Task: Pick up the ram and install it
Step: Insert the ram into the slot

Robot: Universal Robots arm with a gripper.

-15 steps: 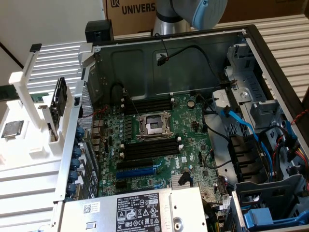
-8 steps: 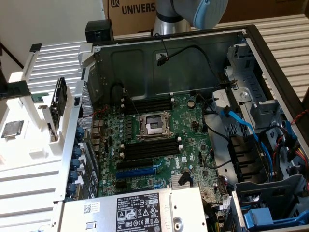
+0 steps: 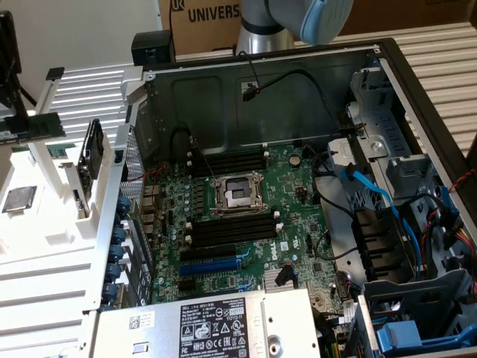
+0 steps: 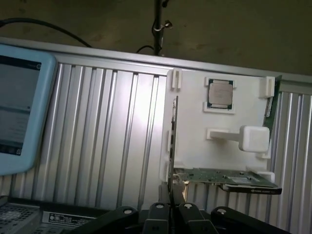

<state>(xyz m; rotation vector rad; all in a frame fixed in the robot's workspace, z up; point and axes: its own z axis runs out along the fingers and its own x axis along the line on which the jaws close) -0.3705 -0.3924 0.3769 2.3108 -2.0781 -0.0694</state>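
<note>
Ram [image 4: 173, 141] edge-on, thin dark sliver, pinched between fingers [image 4: 159, 215] (another green stick [image 4: 269, 105] in white holder [image 4: 195, 141]).

Silver-grey arm [image 3: 257, 36] — pale-blue joint cap [image 3: 326, 18]; black gripper [image 4: 172, 208].

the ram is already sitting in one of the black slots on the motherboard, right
Not right. The ram is held in the gripper, above the white holder outside the case, on the exterior view's left; the black slots hold no stick. The exterior view shows this.
</note>
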